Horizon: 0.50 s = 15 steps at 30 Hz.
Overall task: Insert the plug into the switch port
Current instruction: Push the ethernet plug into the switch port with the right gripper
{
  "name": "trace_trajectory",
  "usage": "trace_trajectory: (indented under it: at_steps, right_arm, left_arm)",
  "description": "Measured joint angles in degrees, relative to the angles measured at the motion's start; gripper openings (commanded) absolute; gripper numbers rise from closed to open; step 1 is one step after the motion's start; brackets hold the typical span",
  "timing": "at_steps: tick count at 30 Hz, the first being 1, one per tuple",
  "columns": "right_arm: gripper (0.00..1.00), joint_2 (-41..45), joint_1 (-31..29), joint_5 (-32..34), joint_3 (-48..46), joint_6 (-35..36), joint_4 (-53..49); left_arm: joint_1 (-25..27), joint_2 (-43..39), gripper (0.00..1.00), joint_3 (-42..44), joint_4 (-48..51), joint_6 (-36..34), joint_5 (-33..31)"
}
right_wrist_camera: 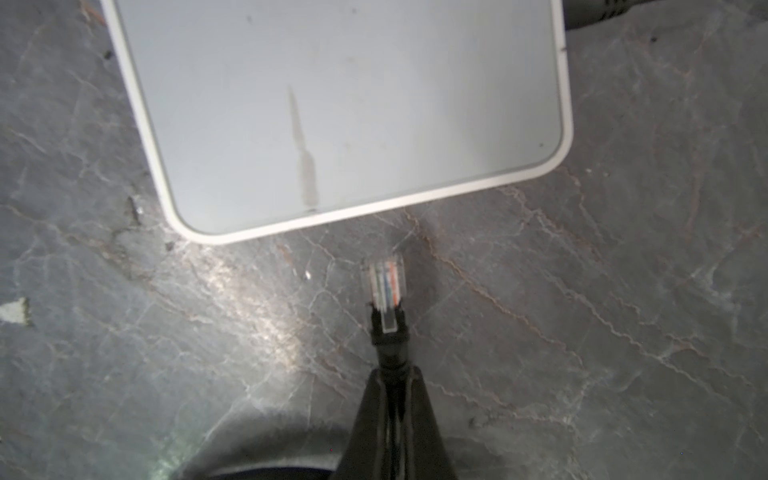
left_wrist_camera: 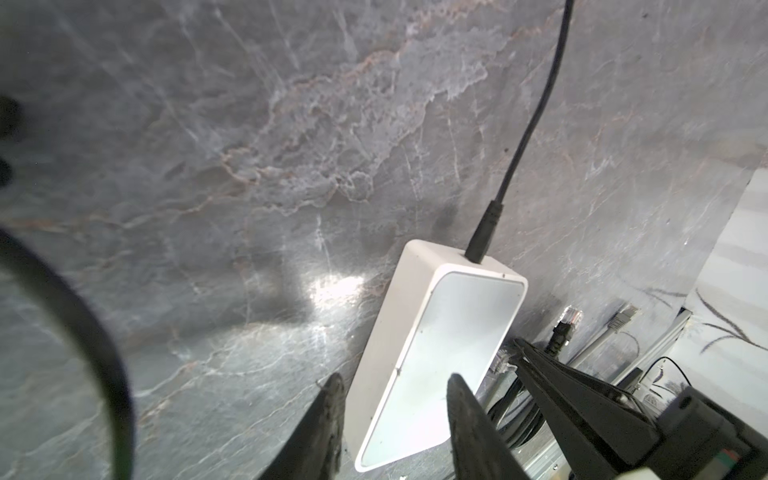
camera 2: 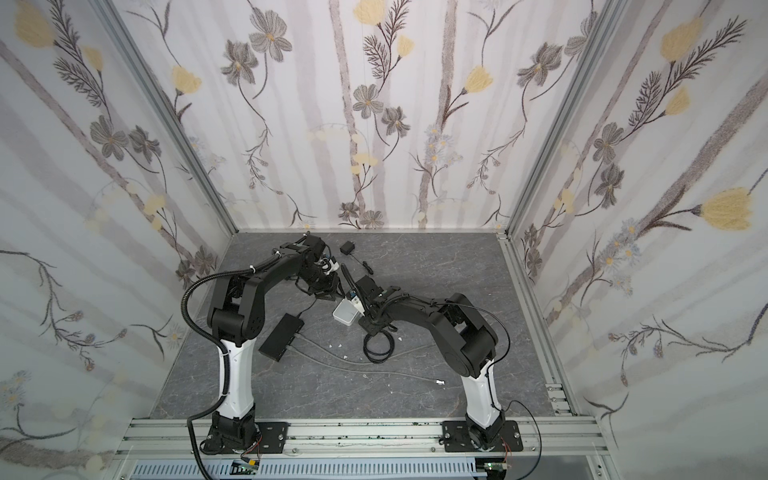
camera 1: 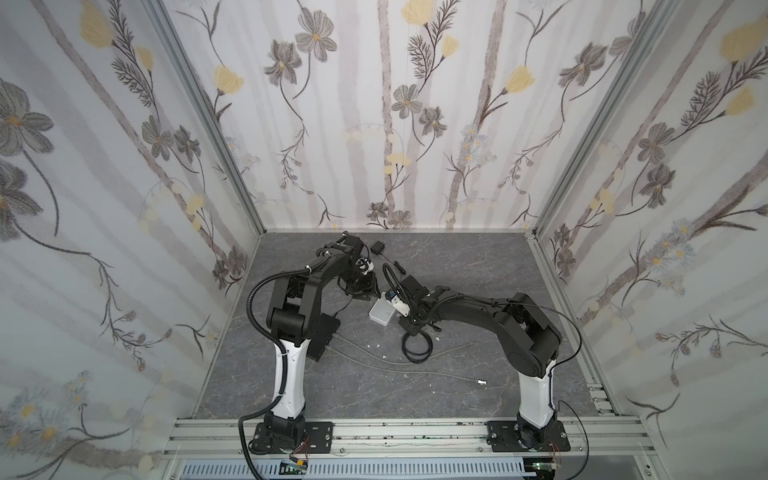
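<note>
Insertion not yet done, I judge: clear plastic network plug [right_wrist_camera: 384, 278] hangs just short of the flat white rectangular switch [camera 1: 381, 312] near frame centre in a top view, port unseen. Right gripper [right_wrist_camera: 392, 374], arm stretched low from lower right, is pinched tight on its black cable boot [right_wrist_camera: 388, 332]. Left gripper [left_wrist_camera: 395, 378] straddles the switch, jaws parted; grip unclear

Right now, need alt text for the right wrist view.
The right pincer is shut on a black cable just behind its clear plug, which points at the edge of a white switch without touching it. Grey marbled table shows between them.
</note>
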<state>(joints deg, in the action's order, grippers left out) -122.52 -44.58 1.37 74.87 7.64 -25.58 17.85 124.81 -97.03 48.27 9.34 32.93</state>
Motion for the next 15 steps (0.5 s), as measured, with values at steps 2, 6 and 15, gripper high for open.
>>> trace_trajectory:
  at_steps: [2, 6, 15]
  right_arm:
    - [0.0, 0.15, 0.09, -1.05, 0.04, 0.44, -0.81]
    - [0.0, -0.02, 0.2, -1.6, 2.25, 0.68, -4.81]
    - [0.0, -5.44, 0.9, -1.36, 10.05, 0.79, -10.64]
  left_arm:
    - [0.15, -0.02, 0.43, 0.37, -0.52, 0.24, 1.86]
    - [0.28, -0.02, 0.43, 1.25, -1.79, 1.36, 4.76]
    - [-0.44, -0.17, 0.34, 4.28, -5.09, 4.07, 8.96]
